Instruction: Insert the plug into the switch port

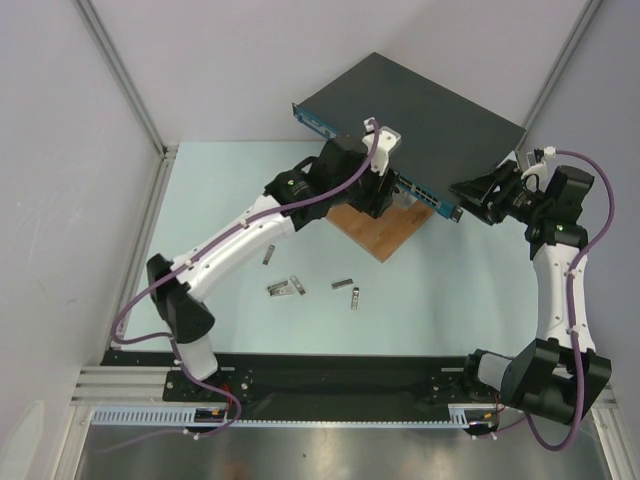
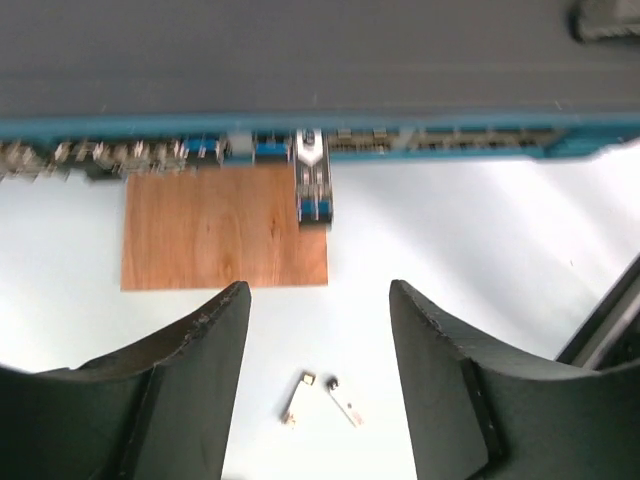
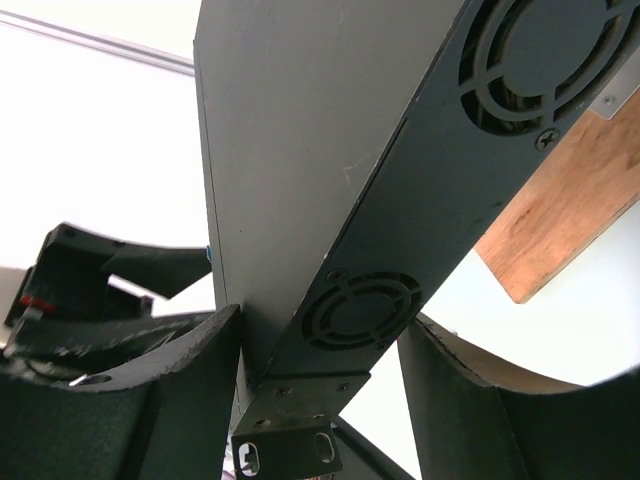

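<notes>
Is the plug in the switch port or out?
In: the plug juts from the switch front strip, clear of the open left tool.

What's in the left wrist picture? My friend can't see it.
A small silver plug sticks out of a port in the blue front strip of the switch, over a corner of the wooden board. Below, the left arm's two dark fingers stand open, holding nothing, and two spare plugs lie on the pale table.

Dark grey switch (image 1: 420, 105) with blue front strip — brown wooden board (image 1: 378, 236).
</notes>
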You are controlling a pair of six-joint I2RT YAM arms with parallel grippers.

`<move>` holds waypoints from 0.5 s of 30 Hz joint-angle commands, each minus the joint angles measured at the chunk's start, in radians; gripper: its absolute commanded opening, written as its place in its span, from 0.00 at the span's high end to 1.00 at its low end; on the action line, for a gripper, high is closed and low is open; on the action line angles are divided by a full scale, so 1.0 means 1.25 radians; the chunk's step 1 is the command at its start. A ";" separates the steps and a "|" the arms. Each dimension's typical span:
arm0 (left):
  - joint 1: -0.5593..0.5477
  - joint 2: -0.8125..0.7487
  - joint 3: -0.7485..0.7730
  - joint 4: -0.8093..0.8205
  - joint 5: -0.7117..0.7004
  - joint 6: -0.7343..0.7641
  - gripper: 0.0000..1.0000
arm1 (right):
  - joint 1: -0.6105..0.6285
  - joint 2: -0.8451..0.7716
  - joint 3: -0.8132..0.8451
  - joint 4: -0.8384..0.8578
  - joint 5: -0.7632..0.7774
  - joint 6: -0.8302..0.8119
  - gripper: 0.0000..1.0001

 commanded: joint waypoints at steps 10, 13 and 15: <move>0.012 -0.111 -0.067 0.056 0.059 0.059 0.83 | 0.056 0.035 0.019 0.055 -0.031 -0.060 1.00; 0.012 -0.073 -0.019 0.046 0.056 0.058 0.88 | 0.056 0.033 0.019 0.050 -0.031 -0.063 1.00; 0.012 -0.054 -0.002 0.052 0.056 0.056 0.90 | 0.056 0.035 0.020 0.048 -0.032 -0.066 1.00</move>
